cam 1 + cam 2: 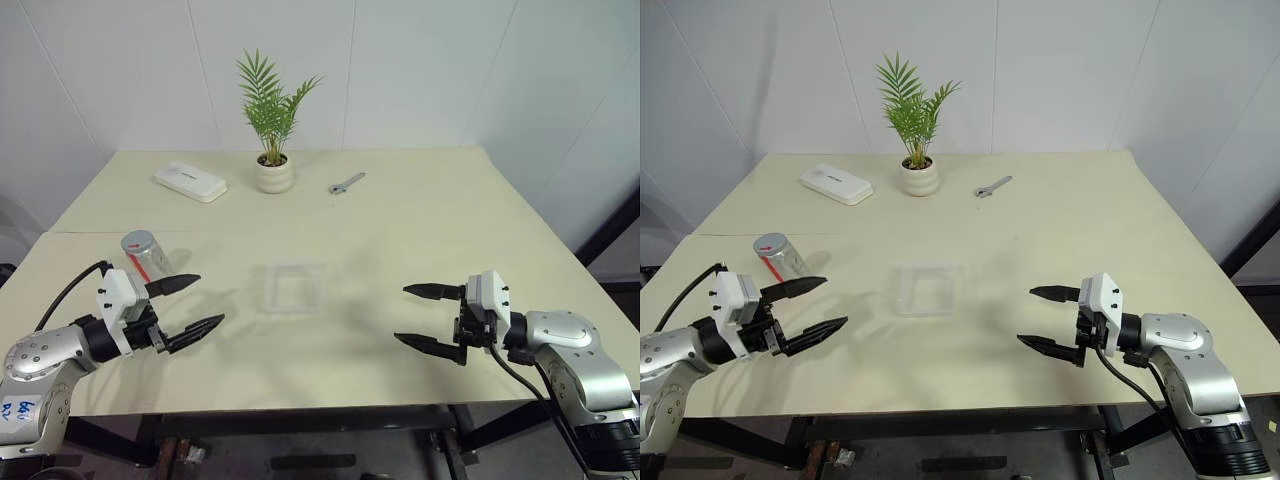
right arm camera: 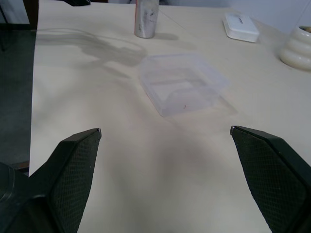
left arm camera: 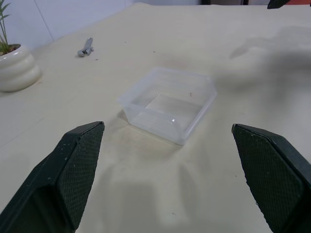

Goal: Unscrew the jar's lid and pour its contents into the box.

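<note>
A pale tabletop (image 1: 420, 230) seen from above and in front, with both robot arms reaching in from the near edge.

Around the work area: at about 11 o'clock, near the far edge, lies a flat white case (image 1: 189, 181). Just to its right, near 12 o'clock, stands a white pot (image 1: 274, 174) holding a small green palm (image 1: 270, 103). A small metal wrench (image 1: 346, 183) lies at about 1 o'clock, well apart from everything else. None of these sits between the grippers and the task's things.

The box (image 1: 294, 287), clear and shallow, sits at the centre of the table, upright, with open table all round it. The jar (image 1: 146, 255) stands at about 9 o'clock, well left of the box, upright, with its grey lid (image 1: 137, 242) on top and a red stripe down its side. What is inside the jar cannot be made out.

The left gripper (image 1: 198, 303) hangs at about 8 o'clock, pointing toward the box. Its two black fingers (image 1: 172, 285) are spread wide and hold nothing. The jar is just behind the upper finger, beside the gripper, not between its jaws.

The right gripper (image 1: 412, 315) hangs at about 4 o'clock, pointing left toward the box. Its jaws are also spread wide and empty. The box lies between the two grippers, apart from both.
</note>
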